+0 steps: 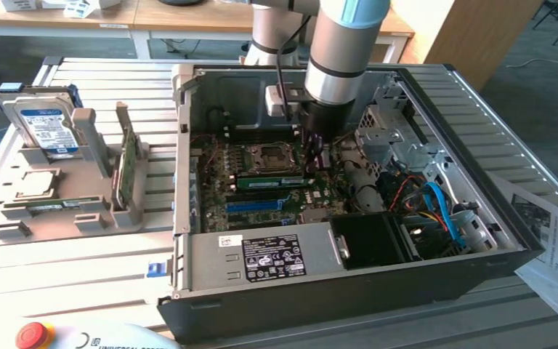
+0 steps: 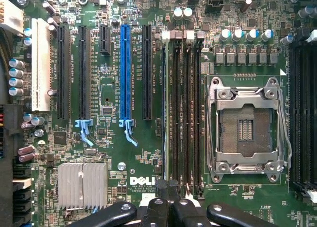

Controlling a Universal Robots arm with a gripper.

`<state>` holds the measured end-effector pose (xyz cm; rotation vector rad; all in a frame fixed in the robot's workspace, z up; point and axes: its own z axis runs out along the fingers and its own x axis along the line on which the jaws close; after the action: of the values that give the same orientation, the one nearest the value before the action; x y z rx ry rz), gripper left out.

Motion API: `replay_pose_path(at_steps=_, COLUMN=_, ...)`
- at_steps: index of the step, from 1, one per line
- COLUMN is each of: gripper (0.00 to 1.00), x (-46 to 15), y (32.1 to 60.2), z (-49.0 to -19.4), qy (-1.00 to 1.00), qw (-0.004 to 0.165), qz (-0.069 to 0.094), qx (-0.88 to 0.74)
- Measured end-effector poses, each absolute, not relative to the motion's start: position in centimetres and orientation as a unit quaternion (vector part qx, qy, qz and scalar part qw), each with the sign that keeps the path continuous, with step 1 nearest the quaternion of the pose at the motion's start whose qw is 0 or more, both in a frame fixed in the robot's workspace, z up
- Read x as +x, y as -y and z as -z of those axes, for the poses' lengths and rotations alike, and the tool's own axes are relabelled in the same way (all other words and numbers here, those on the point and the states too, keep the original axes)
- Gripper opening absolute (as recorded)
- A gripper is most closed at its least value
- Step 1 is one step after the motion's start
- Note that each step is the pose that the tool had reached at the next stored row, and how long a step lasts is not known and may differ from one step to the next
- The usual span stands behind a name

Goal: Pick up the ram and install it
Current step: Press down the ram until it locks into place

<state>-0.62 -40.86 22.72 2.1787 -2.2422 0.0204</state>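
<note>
The ram is a narrow green stick standing on edge in a memory slot in front of the CPU socket, inside the open computer case. From the wrist camera it appears edge-on as a thin pale line in the slot nearest the blue slot. My gripper hangs low over the motherboard at one end of the memory slots. Its black fingers are pressed together, shut, just above that end of the slots. I see nothing between them.
The case walls and power supply hem in the board; a drive cage and blue cables lie at the exterior view's right. A grey holder outside the case carries a hard drive and an upright green card.
</note>
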Motion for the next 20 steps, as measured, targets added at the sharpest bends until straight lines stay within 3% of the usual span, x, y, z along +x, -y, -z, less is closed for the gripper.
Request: replay_pose_path(at_steps=20, gripper=0.11, x=-1.8, y=40.9, z=-23.3, qy=0.717, qw=0.007, qz=-0.007, qx=0.697)
